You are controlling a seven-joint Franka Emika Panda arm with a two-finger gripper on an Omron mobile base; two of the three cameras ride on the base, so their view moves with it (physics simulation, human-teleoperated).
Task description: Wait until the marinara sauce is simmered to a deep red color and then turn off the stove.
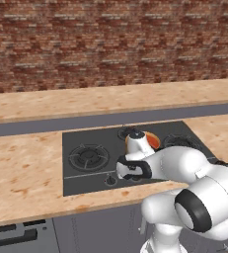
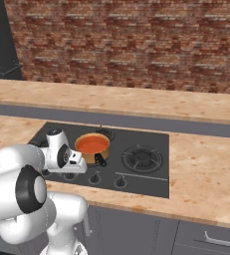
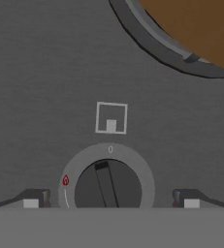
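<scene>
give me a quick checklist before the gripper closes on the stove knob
1. Gripper open: ok, dark fingertips stand wide.
2. Round dark knob centred between them: ok.
3. Knob's pointer off the 0 mark: cannot tell, it sits close to it.
4. Flat orange-red marinara sauce deep red: not ok, more orange-red.
5. Small copper-orange saucepan upright on the dark grey stove: ok.
</scene>
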